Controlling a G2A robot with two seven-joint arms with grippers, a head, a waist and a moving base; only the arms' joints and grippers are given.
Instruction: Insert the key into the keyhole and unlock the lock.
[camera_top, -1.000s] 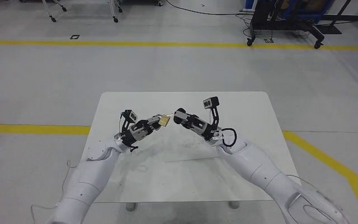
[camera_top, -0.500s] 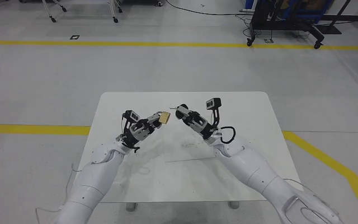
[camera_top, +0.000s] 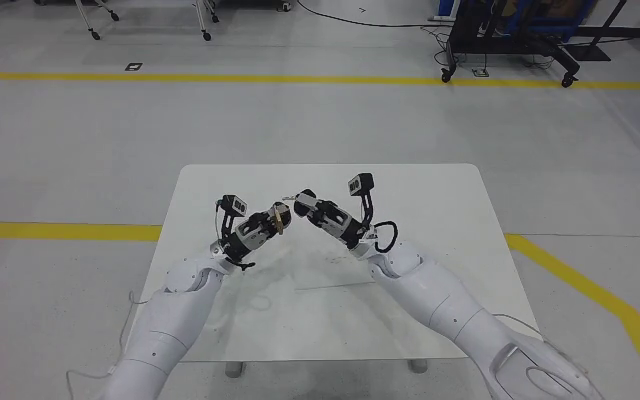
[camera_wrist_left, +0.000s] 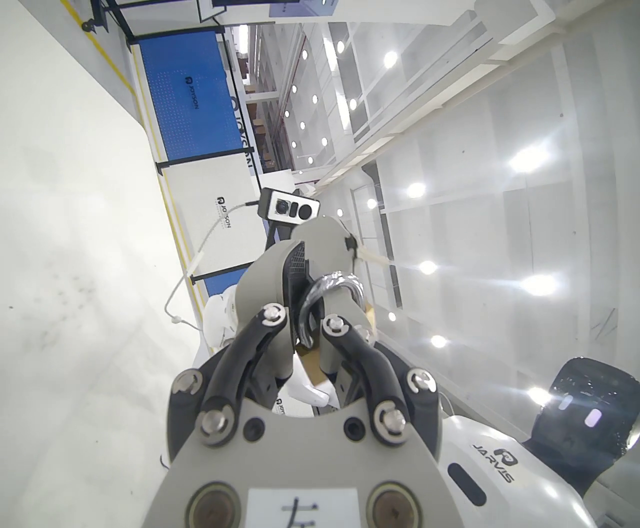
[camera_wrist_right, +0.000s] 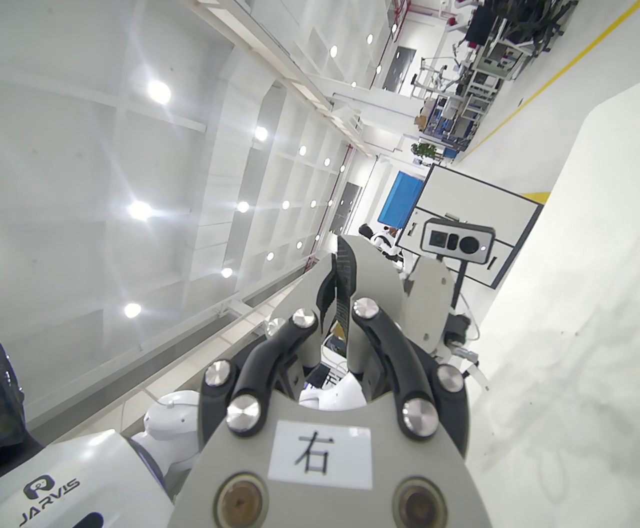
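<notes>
Above the middle of the white table (camera_top: 430, 200), my left gripper (camera_top: 272, 220) is shut on a brass padlock (camera_top: 283, 214). Between its fingers (camera_wrist_left: 272, 280) in the left wrist view sits the padlock's silver shackle (camera_wrist_left: 327, 290). My right gripper (camera_top: 303, 204) faces it, tip close against the padlock, shut on the key (camera_top: 289, 200). The key is a pale thin strip (camera_wrist_left: 372, 257) sticking out of the right gripper. In the right wrist view, my right gripper (camera_wrist_right: 345, 280) has its jaws pressed together and the key is hidden. The keyhole cannot be made out.
Both arms hang above the table's middle, with bare tabletop all around them. The table's far edge (camera_top: 330, 166) is a short way beyond the grippers. Grey floor with yellow lines (camera_top: 80, 231) surrounds the table, and a black wheeled frame (camera_top: 510, 40) stands far behind.
My right gripper has moved left toward the padlock, closing the gap seen earlier. The left gripper with the padlock has stayed nearly in place.
</notes>
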